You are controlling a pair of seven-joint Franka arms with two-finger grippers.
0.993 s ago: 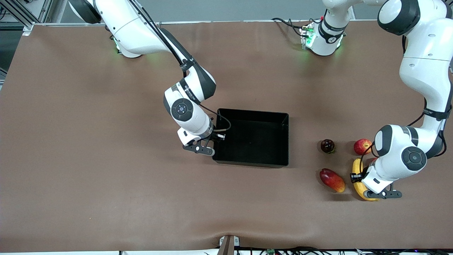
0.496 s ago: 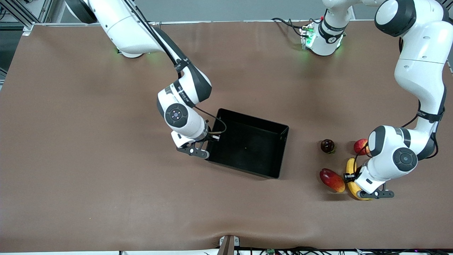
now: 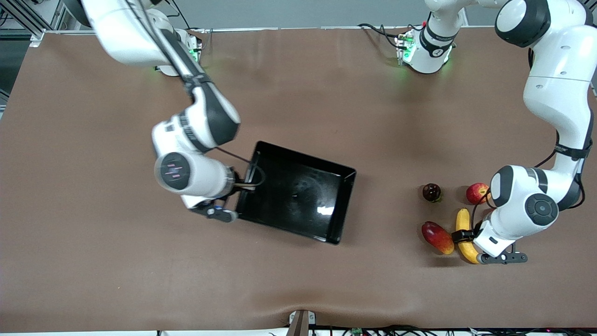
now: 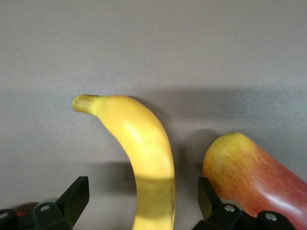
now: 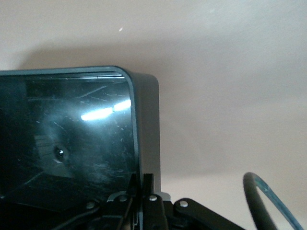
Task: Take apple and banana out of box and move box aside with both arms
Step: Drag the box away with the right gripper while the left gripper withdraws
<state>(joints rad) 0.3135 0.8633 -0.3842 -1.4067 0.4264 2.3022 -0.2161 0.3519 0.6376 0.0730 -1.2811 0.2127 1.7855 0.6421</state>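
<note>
The black box (image 3: 305,157) is turned askew and tipped, its glossy floor catching light. My right gripper (image 3: 243,183) is shut on the box wall at the right arm's end; in the right wrist view the fingers (image 5: 149,184) pinch the thin wall of the box (image 5: 72,139). The yellow banana (image 3: 461,223) lies on the table beside the mango. My left gripper (image 3: 466,237) stands open astride it, and in the left wrist view the banana (image 4: 144,153) runs between the spread fingertips (image 4: 76,194) without touching them. The red-and-yellow apple (image 3: 476,192) sits farther from the camera than the banana.
A red-orange mango (image 3: 437,237) lies close beside the banana, toward the box; it also shows as the mango (image 4: 254,177) right by one left finger. A dark red round fruit (image 3: 431,192) sits beside the apple. Brown table (image 3: 116,261) stretches around.
My left gripper has opened and let go of the banana, after shifting it slightly toward the mango. My right arm has pulled the box toward its own end of the table, turning and tipping it.
</note>
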